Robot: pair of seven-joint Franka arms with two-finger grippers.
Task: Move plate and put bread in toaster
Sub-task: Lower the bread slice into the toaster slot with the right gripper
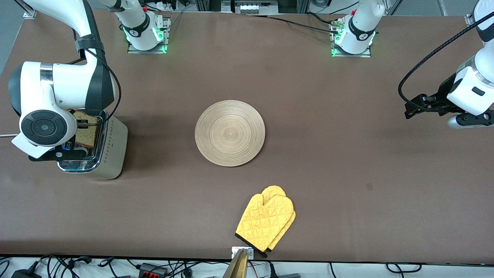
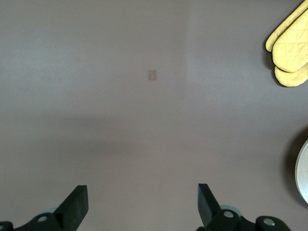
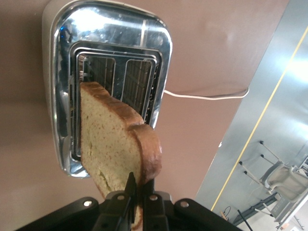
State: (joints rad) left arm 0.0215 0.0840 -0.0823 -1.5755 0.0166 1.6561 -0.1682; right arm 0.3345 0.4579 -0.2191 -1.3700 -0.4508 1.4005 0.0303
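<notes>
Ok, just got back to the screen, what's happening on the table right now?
The right arm's tool is shut on the squarish slice of light brown bread, holding it edge-down over the slots of the chrome-topped toaster; the slice is not yet in. The large round bamboo plate lies bare mid-table, with a pair of yellow quilted oven mitts nearer the front camera. The left arm waits at its end of the table, its tool open over bare tabletop.

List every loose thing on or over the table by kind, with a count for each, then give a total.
Plate: 1
Bread, held over the toaster by the right gripper: 1
Toaster: 1
Yellow oven mitts, stacked: 2
Total: 5
The left gripper waits open, empty.
</notes>
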